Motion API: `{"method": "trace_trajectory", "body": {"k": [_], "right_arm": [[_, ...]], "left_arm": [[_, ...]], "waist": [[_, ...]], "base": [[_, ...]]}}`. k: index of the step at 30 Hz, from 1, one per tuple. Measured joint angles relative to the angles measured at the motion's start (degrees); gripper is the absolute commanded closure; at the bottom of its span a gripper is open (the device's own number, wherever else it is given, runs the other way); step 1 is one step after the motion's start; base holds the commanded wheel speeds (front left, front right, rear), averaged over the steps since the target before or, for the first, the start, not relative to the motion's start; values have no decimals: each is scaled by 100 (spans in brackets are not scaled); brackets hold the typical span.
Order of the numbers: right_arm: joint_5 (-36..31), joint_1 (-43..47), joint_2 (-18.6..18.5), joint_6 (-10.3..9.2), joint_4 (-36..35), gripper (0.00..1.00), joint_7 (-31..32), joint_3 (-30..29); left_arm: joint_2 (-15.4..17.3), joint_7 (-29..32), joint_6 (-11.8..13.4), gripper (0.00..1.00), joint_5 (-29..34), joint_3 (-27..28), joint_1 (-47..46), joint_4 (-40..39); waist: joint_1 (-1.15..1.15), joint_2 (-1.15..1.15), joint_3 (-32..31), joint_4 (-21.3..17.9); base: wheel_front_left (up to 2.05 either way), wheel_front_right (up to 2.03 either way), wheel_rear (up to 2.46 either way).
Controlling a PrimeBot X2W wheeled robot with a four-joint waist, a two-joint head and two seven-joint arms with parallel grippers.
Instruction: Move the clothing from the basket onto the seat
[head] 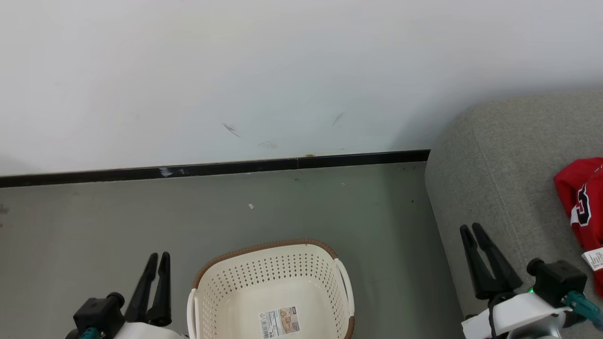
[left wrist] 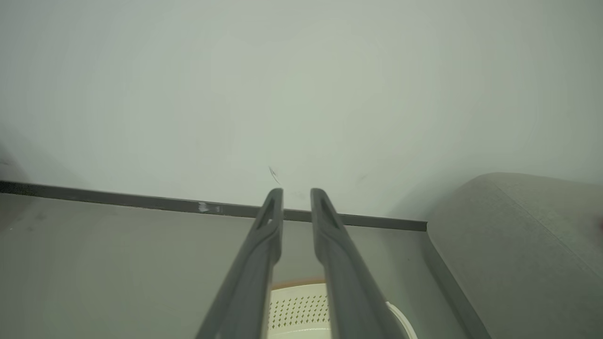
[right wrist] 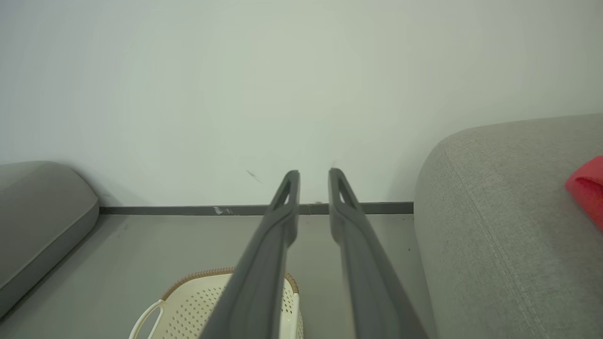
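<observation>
A cream perforated plastic basket with a brown rim (head: 264, 246) stands on grey floor (head: 118, 216) beside the grey fabric sofa (head: 490, 160); the frame cuts off its near side. The left gripper (head: 158, 256) and right gripper (head: 470, 228) hover slightly parted, holding nothing. Red white-trimmed clothing (head: 577, 181) lies on the sofa, cropped at the right. A white wall (head: 235, 70) stands behind.

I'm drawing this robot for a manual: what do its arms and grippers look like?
The left gripper and right gripper each have two long, tapering black fingers with slot-like cutouts near the tips. They sit on blocky black mounts with a round knob and a teal fitting. The forearms are white shells; a black cable and a small green light show at the right wrist.
</observation>
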Motion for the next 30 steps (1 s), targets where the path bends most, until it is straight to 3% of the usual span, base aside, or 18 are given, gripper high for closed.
{"method": "trace_trajectory", "body": {"k": [9, 19, 30], "right_arm": [[242, 218, 66, 0, 192, 100, 9, 119], [1165, 264, 66, 0, 71, 100, 33, 149], [2314, 258, 57, 0, 183, 100, 288, 14]], "left_arm": [[-122, 68, -36, 100, -264, -25, 93, 213], [-164, 274, -107, 100, -1017, 76, 93, 211], [-197, 504, -209, 100, -1782, 244, 92, 215]], "waist": [[0, 0, -1, -2], [1, 0, -28, -9], [35, 0, -114, -20]], "base": [[0, 0, 0], [0, 0, 0], [0, 0, 0]]}}
